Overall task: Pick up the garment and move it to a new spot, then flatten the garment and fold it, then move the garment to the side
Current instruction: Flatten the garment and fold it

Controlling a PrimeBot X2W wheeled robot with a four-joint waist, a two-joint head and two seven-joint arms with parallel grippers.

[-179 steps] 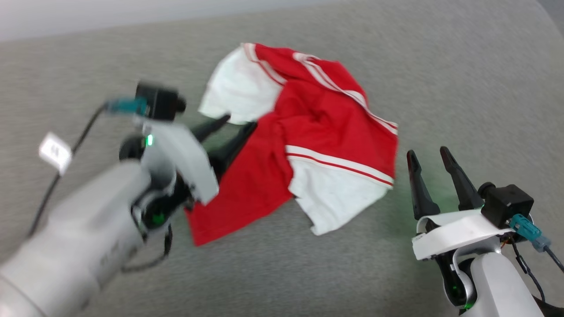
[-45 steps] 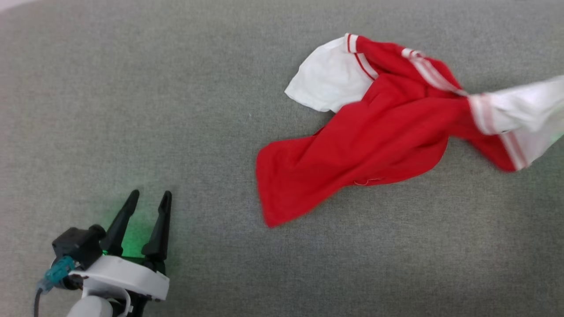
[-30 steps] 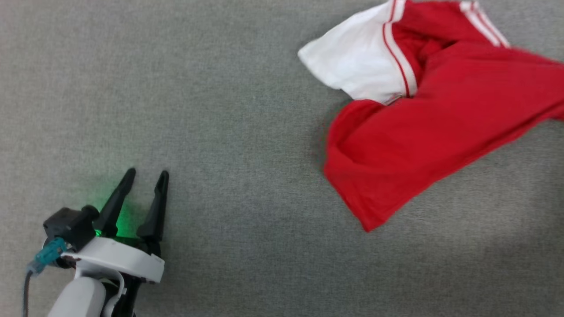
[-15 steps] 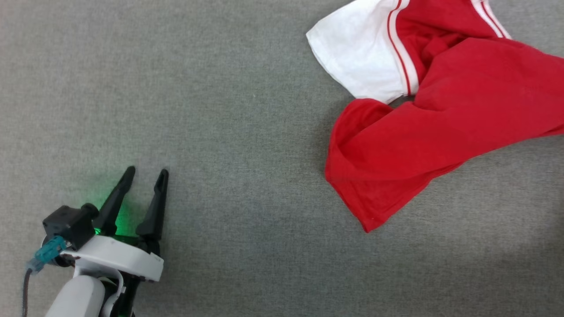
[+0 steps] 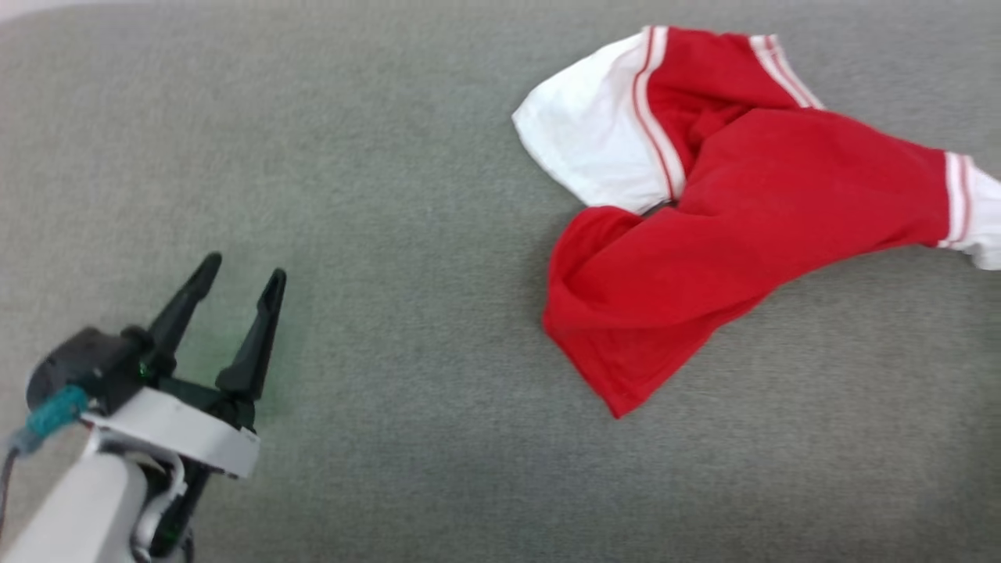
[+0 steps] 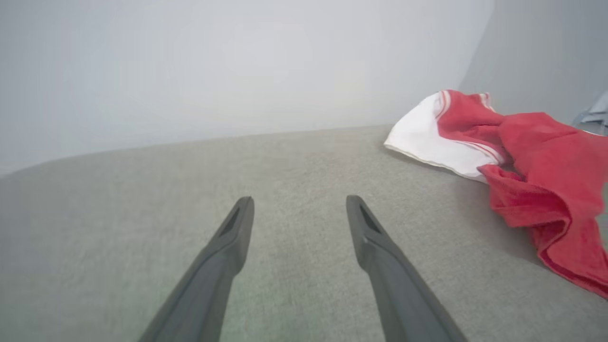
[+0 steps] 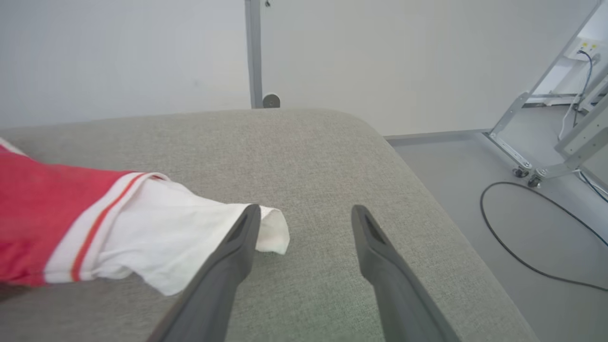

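Note:
The garment [image 5: 743,219] lies crumpled on the grey surface at the upper right of the head view, red with white sleeve ends and striped trim. My left gripper [image 5: 238,274] stands open at the lower left, far from it. The left wrist view has the same gripper [image 6: 299,204] open over bare surface, the garment [image 6: 536,161] off to the right. In the right wrist view my right gripper [image 7: 306,213] is open, and a white sleeve end [image 7: 156,237] of the garment lies on the surface beyond its left finger, with nothing between the fingers.
The grey padded surface [image 7: 308,142] has a rounded corner and drops to the floor at the right of the right wrist view. A black cable [image 7: 522,237] and a metal frame on casters [image 7: 546,142] stand on that floor. A pale wall lies behind.
The right gripper is still open and clear of the garment, whose sleeve end now lies on the surface. The head view has shifted. The left gripper stays open.

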